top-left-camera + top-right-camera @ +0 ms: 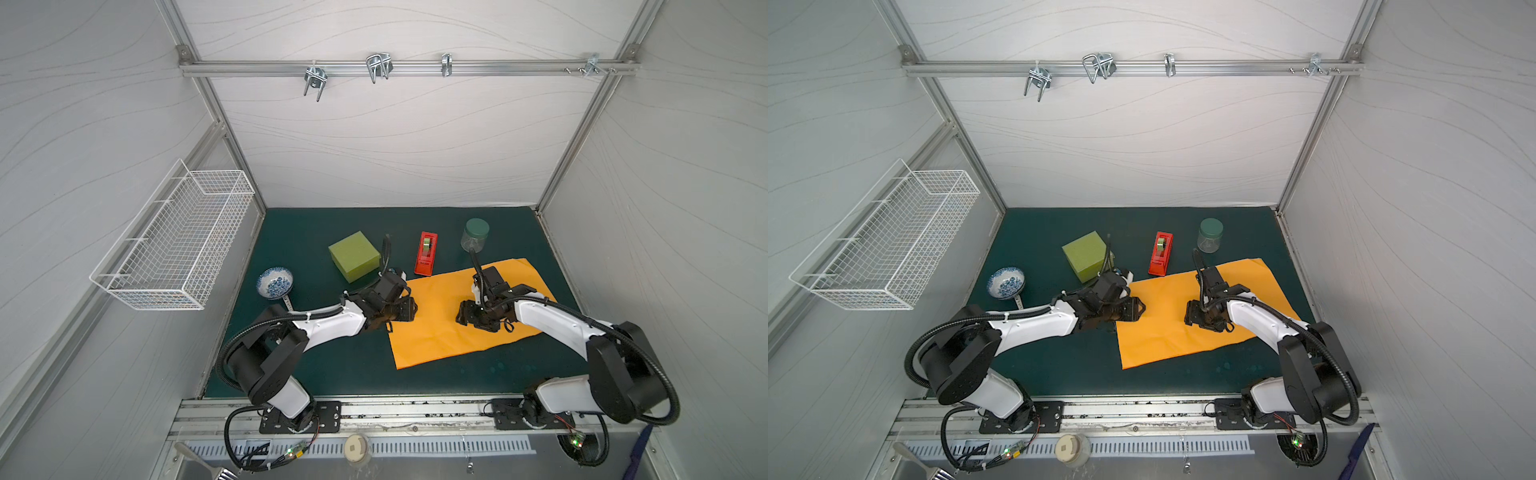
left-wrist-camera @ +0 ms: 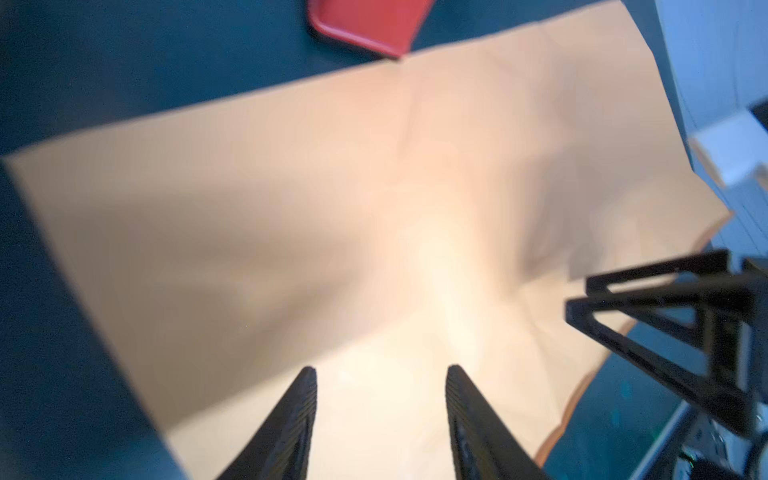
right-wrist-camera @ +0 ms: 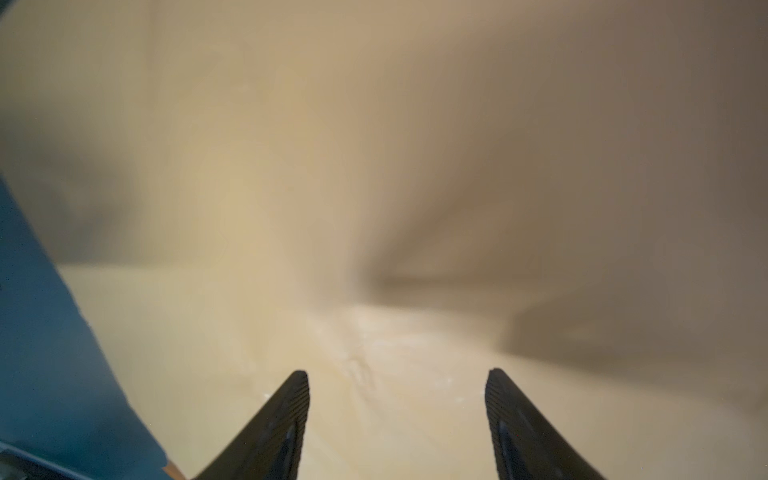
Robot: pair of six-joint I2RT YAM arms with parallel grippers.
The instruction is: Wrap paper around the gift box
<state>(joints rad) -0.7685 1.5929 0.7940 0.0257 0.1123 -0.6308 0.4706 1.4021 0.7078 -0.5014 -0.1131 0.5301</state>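
The box (image 1: 354, 256) is sitting bare on the mat (image 1: 316, 365), a little left of centre in both top views. It is lying apart from the paper (image 1: 449, 332) (no part of the sheet is touching it). The paper is lying flat and open right of centre, with its creases showing.

By my reading the wrapping is hardly beginning. The box is not yet standing on the sheet, no flap is folded over it, and no tape is applied. Bringing the box and paper together, folding and sealing are all left to do.

The left gripper (image 2: 381, 374) is hanging over the paper's left end with its jaws apart and nothing between them. The right gripper (image 3: 397, 376) is hovering over the sheet's middle, its jaws wider apart and likewise holding nothing. I cannot tell whether either is touching the sheet.

Counting:
- one box
- one paper
- two grippers
- one tape dispenser (image 1: 426, 253), at the paper's upper edge
- one jar (image 1: 475, 235), upper right of it
- one bowl (image 1: 275, 282), at the left
- one basket (image 1: 174, 241), on the left wall
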